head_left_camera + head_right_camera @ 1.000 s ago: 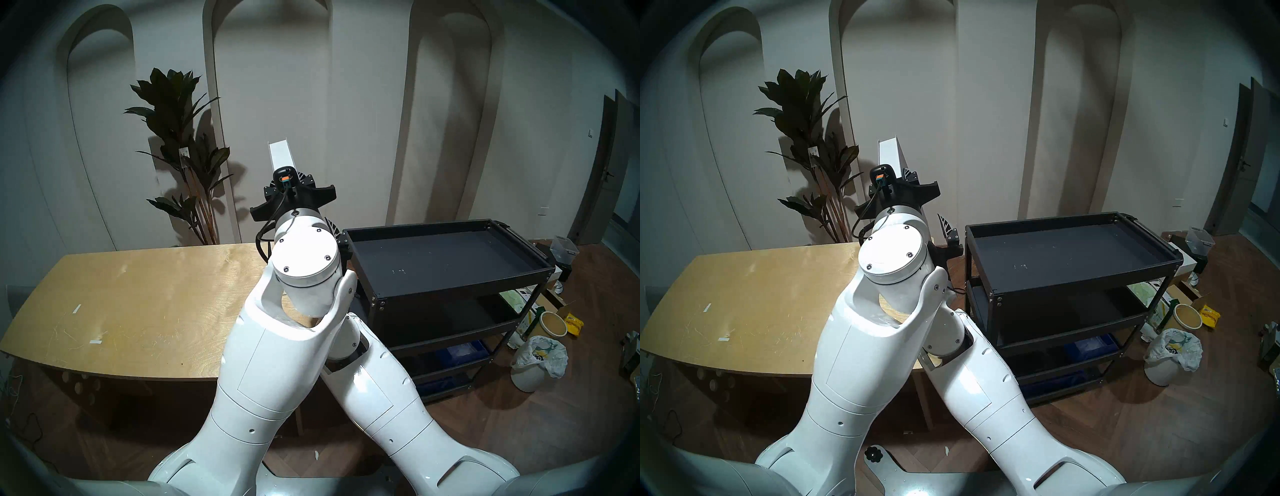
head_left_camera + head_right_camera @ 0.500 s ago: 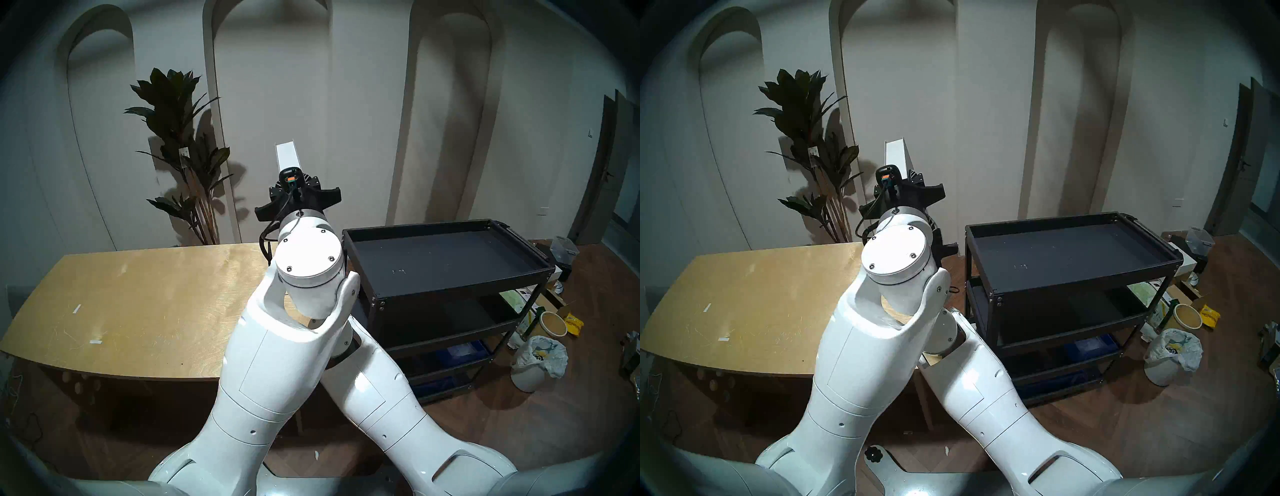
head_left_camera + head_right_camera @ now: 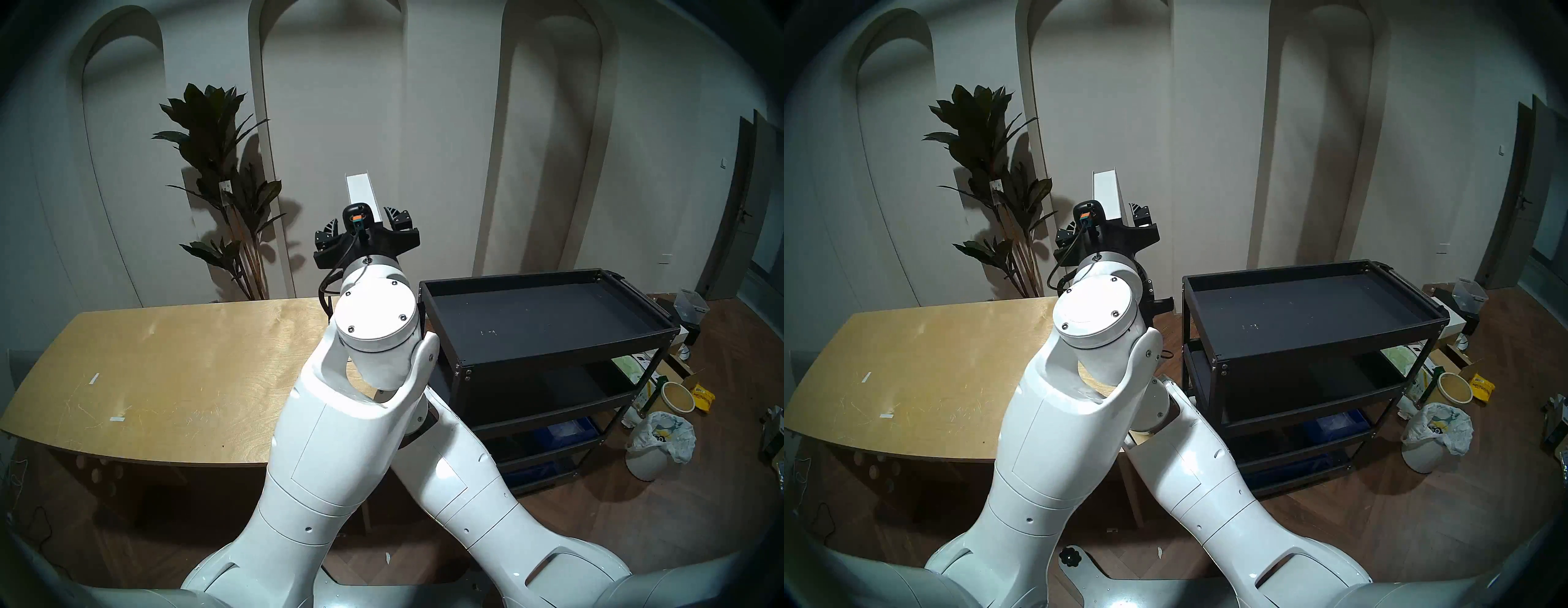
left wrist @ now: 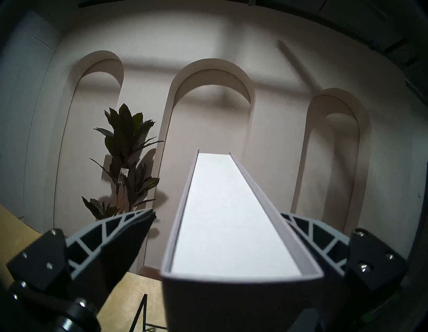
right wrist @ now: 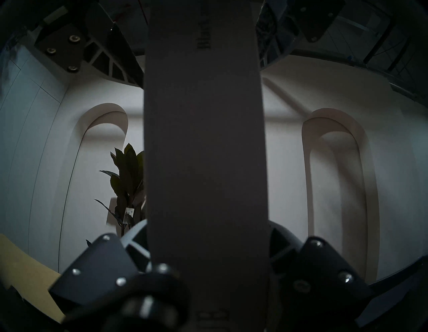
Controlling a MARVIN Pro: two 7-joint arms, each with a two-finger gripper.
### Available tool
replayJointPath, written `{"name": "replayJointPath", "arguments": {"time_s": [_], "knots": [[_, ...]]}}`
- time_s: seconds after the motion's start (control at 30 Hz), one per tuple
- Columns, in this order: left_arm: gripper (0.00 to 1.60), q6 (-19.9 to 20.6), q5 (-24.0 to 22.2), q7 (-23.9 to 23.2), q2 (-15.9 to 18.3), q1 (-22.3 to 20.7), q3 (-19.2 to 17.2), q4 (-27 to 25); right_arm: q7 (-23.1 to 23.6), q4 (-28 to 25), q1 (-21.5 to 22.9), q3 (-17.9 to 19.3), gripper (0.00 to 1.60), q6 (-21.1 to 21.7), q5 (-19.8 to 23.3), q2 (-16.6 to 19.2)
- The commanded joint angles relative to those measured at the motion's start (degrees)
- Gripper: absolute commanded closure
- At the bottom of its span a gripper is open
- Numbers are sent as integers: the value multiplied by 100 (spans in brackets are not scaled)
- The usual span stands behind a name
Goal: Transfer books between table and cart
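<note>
- I am seeing the left gripper (image 4: 216, 213) standing apart around the book (image 4: 231, 208). One of its fingers (image 4: 111, 234) is hanging clear of the cover, and the other is lying against the opposite cover or just beside it.
- I am reading the right gripper (image 5: 207, 231) as clamped on the book's lower end, with a finger pressing close on each side of the spine.
- The book is standing on end in the air, page edges facing the left wrist camera. It is hanging over the table (image 3: 169, 361) at its right end, just beside the cart (image 3: 572, 352) and not yet over the top tray.
- I am worrying that one low grip is carrying a thick, heavy book, so it could pivot or slide.
- I am also watching the near finger, which could drag a cover open, and the cart rim, which could catch the book's lower end.
</note>
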Motion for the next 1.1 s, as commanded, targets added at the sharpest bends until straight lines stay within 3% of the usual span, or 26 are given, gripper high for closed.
{"name": "replayJointPath", "arguments": {"time_s": [0.0, 0.23, 0.47, 0.7, 0.87, 1.07], "knots": [[0, -400, -98, -618, 401, 144, 308, -591, -57, -233, 205, 80, 160, 95, 14, -122], [0, -887, -97, -1115, 576, 38, 658, -1107, -197, -128, 429, 492, 160, 265, 160, -76], [0, -1157, -20, -1408, 955, 130, 678, -1671, -258, -97, 738, 1093, 160, 480, 460, 63], [0, -1074, -4, -1566, 1502, 282, 143, -2200, -187, -154, 992, 1648, 160, 701, 874, 225], [0, -1019, -58, -1627, 1727, 270, -461, -2004, -64, -261, 1069, 1956, 160, 852, 1139, 408], [0, -915, -67, -1710, 2039, 254, -1043, -1378, 191, -442, 1127, 2259, 160, 1191, 1493, 582]]}}
